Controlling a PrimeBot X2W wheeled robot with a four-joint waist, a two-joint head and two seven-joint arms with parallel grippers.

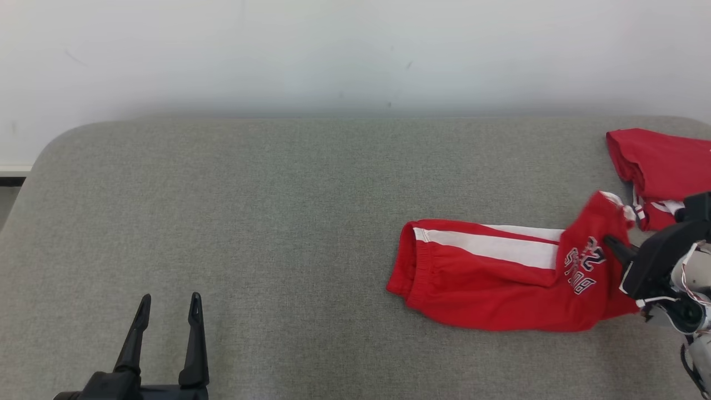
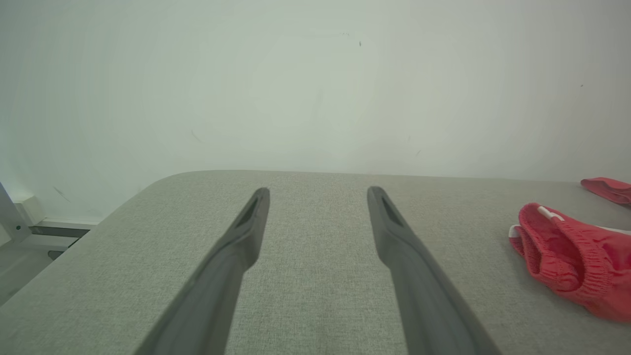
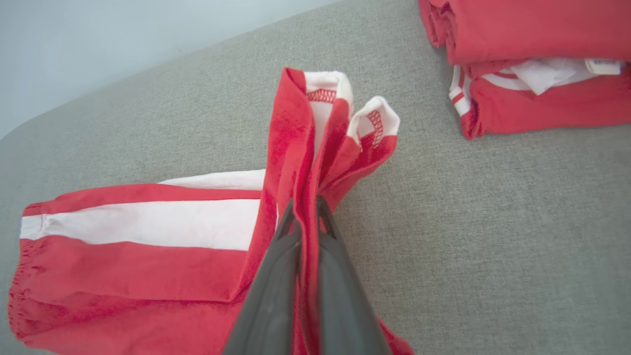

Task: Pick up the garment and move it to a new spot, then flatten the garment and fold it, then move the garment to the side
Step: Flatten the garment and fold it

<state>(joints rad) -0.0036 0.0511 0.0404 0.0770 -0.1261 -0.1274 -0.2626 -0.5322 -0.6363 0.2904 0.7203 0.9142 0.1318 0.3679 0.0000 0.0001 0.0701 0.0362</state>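
Grey woven cloth covers the table [image 1: 250, 222], which runs the full width of the head view and is bare across its left and middle. On its right half lie the red shorts [image 1: 489, 278], with a white side stripe and dark lettering. Their long axis runs left to right across the table, with the gathered elastic end towards the left and the hem end towards the right.

A second red garment [image 1: 661, 166], folded, sits at the far right edge of the table, near the raised hems but apart from them, with bare cloth between.

The right gripper [image 1: 614, 244] comes in from the right, at an angle to that long axis. Its fingers are clamped on the hem end, with a pleat of red fabric standing up between them in the right wrist view, and the white-edged hems stick out beyond the fingertips [image 3: 290, 217]. That end is lifted off the table while the rest lies flat.

The left gripper [image 1: 170, 300] hovers at the lower left with its fingers spread and nothing between them, well apart from the shorts; the elastic end is the one nearest to it.

The right arm is clearly the nearer and the one in charge. A carry leftward looks unobstructed, whereas the folded garment would crowd any move farther right or back.
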